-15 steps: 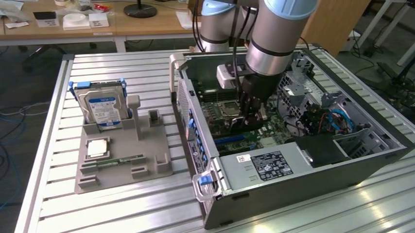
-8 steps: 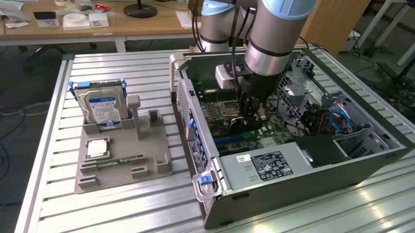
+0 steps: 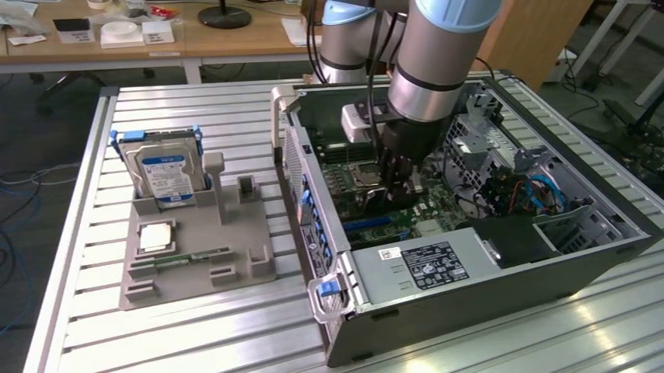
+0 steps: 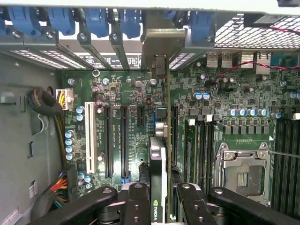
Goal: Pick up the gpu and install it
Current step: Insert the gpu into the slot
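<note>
This is a robotics lab. A pale blue and silver robot arm (image 3: 441,54) works at a ribbed aluminium-profile counter (image 3: 207,334). Its black claw (image 4: 161,192) grips the gpu (image 4: 158,159), a thin black expansion card, over the green motherboard (image 4: 131,93) of an open dark grey computer tower case (image 3: 467,303) lying on its side. Beside the case, a grey plastic fixture (image 3: 197,264) holds a silver hard drive with a blue-white label (image 3: 166,179). Behind stand light wooden counters (image 3: 228,43) with small white boxes (image 3: 120,33), and loose cables (image 3: 21,186) lie on the floor.
</note>
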Controlling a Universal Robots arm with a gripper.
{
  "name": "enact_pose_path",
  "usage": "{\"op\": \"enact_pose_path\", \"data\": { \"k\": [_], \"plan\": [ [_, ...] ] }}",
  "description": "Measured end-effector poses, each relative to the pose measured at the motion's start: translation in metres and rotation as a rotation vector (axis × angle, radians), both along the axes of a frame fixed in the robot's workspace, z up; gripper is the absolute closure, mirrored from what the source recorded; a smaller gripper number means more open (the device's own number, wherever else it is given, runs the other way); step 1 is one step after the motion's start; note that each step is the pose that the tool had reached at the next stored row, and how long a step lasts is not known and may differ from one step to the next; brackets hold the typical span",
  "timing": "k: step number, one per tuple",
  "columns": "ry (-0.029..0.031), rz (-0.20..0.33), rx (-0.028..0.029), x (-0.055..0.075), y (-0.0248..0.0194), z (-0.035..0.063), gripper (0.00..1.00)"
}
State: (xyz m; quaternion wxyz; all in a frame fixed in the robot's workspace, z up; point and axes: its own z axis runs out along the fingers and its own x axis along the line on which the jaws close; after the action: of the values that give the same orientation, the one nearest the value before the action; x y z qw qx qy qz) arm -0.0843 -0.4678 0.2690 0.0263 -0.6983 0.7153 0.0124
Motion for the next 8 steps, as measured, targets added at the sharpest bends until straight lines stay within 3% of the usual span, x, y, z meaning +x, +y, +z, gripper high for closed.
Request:
{"op": "enact_pose_path", "data": {
  "k": [8],
  "plan": [
    [0.0002, 0.000, -0.0005, -0.0011, 0.0000, -0.0045, 0.73]
  ]
}}
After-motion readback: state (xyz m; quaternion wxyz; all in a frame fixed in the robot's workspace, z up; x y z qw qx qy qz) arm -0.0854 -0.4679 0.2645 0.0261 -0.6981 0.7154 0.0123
